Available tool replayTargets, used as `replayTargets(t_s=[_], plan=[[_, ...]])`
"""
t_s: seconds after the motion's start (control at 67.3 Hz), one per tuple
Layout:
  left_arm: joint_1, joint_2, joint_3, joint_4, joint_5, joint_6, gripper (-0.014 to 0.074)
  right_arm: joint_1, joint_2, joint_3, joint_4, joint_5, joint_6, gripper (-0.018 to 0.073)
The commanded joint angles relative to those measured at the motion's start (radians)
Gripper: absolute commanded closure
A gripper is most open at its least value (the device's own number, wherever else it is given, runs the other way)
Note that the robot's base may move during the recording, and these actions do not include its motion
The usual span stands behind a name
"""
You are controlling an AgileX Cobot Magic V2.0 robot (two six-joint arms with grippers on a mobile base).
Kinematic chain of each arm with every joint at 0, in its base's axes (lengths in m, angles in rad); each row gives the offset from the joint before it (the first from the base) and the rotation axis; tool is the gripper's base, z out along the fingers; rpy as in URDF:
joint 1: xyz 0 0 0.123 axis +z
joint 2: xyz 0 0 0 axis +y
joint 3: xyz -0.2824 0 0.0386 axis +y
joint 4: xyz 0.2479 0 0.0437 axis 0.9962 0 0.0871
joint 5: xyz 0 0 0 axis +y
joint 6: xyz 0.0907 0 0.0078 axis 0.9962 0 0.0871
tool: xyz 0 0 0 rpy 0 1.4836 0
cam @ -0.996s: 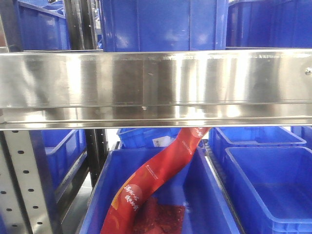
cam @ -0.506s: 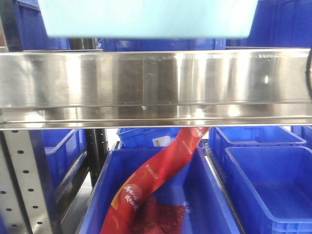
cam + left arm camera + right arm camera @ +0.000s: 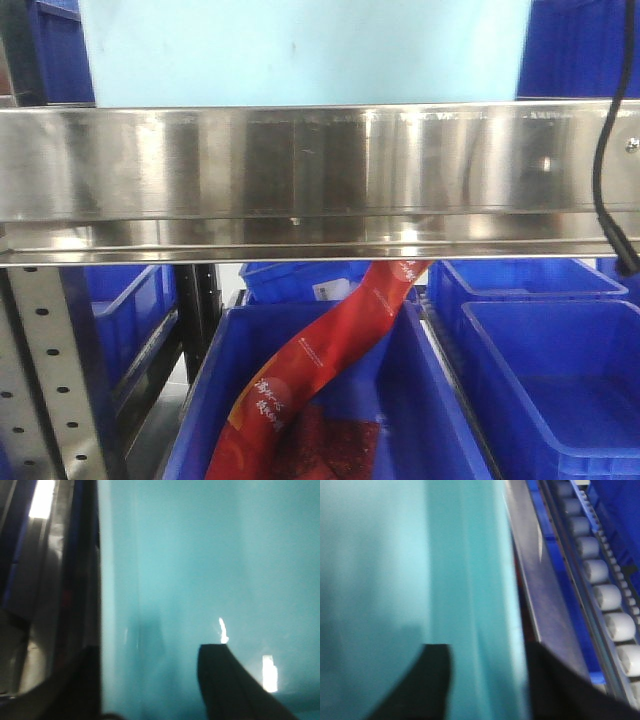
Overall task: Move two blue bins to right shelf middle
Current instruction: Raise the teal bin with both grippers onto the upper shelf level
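the red bag (image 3: 320, 360) at lower centre carries white print too small for me to read. the pale bin (image 3: 300, 50) fills the top centre above the steel lip (image 3: 300, 170); half a second ago only its lower edge showed, a second ago none of it. a black cable (image 3: 607, 150) now hangs at the right edge. my left gripper (image 3: 150, 680) straddles the bin wall, one finger each side; my right gripper (image 3: 487, 680) does likewise. dark blue bins (image 3: 540, 360) sit below.
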Motion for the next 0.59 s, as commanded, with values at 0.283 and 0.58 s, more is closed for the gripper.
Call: replayTargets(t_s=[0.283,0.58], plan=[[-0.015,-0.017,-0.161,-0.013,0.040,0.000,0.0218,0.011,-0.060,-0.054,-0.067,0.012,-0.021,0.0041],[-0.015,-0.036,-0.260,-0.023,0.148,0.000,0.0517,0.076,-0.158,-0.065,-0.067,0.019,-0.091,0.0143]])
